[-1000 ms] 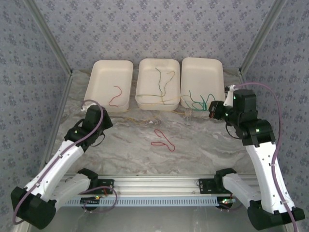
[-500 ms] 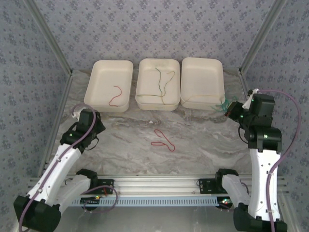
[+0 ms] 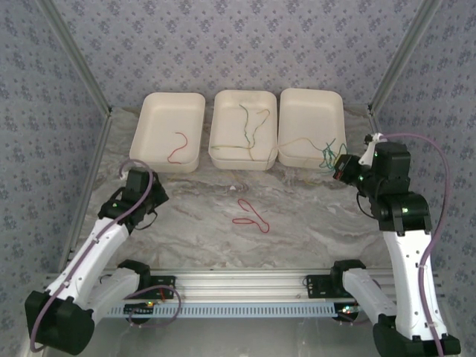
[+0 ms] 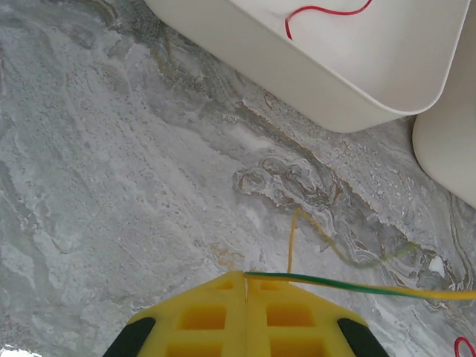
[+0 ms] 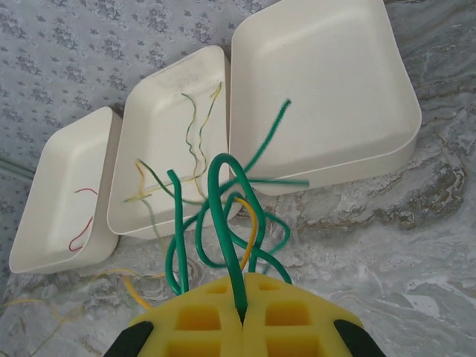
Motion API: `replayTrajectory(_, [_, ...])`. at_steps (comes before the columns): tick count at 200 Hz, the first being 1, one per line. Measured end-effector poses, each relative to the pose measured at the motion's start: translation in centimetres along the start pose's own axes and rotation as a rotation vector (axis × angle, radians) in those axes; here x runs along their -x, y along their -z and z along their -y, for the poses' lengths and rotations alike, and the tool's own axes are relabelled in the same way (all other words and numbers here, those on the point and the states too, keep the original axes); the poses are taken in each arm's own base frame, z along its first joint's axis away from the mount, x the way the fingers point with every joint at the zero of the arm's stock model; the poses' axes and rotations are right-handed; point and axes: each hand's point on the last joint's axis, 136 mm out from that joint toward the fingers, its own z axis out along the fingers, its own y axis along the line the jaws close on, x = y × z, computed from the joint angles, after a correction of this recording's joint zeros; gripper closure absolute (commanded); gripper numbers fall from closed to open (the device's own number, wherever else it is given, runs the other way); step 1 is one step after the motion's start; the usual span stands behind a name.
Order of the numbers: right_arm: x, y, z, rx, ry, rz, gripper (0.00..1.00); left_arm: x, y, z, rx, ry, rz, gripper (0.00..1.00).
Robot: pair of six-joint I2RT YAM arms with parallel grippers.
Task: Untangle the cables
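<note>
My left gripper (image 4: 245, 277), bottom centre of the left wrist view, is clamped on a yellow-green cable (image 4: 357, 287) that runs right over the tabletop (image 4: 111, 186). My right gripper (image 5: 242, 316) pinches a green cable bundle (image 5: 222, 216), lower centre, near the white tray (image 5: 320, 97). A red cable loop (image 3: 250, 216) lies mid-frame in the top view.

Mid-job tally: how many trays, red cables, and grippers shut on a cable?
White trays: 3
Red cables: 2
Shut grippers: 2, left gripper on yellow-green cable, right gripper on green cable
Total: 7
</note>
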Motion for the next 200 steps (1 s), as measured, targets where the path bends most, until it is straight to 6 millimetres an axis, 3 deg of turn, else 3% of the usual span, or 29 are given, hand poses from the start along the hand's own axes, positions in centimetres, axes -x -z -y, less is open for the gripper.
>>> replayTrajectory(17, [-1.0,-0.8,0.6,-0.031,0.008,-0.019,1.0,0.4,0.3,0.3,-0.002,-0.007,0.003,1.0])
replayTrajectory(34, [-3.4,-2.4,1.7,-0.079,0.015,-0.085,1.0,1.7,1.4,0.9,-0.009,-0.012,0.029,1.0])
replayTrajectory(51, [-7.1,-4.9,3.3,-0.145,0.026,-0.188,1.0,3.2,2.8,1.4,-0.004,-0.017,0.068,1.0])
replayTrajectory(69, [-12.2,-7.6,6.2,-0.243,0.025,-0.326,1.0,4.6,4.3,1.0,0.026,-0.018,0.118,1.0])
replayTrajectory(95, [-17.2,-9.0,10.4,-0.376,-0.002,-0.453,1.0,6.8,7.3,-0.7,0.092,0.003,0.199,1.0])
replayTrajectory(116, [-17.5,-9.1,12.0,-0.423,-0.046,-0.443,1.0,9.3,10.1,-1.5,0.118,0.028,0.27,1.0])
replayTrajectory(139, [-16.6,-9.8,12.5,-0.43,-0.074,-0.408,1.0,11.6,12.0,0.1,0.067,0.017,0.309,1.0])
replayTrajectory(168, [-17.1,-11.1,12.9,-0.446,-0.079,-0.435,1.0,13.1,12.9,2.7,-0.023,-0.008,0.311,1.0])
replayTrajectory(200, [-17.3,-12.0,13.2,-0.457,-0.088,-0.449,1.0,14.2,12.9,4.1,-0.045,-0.02,0.303,1.0])
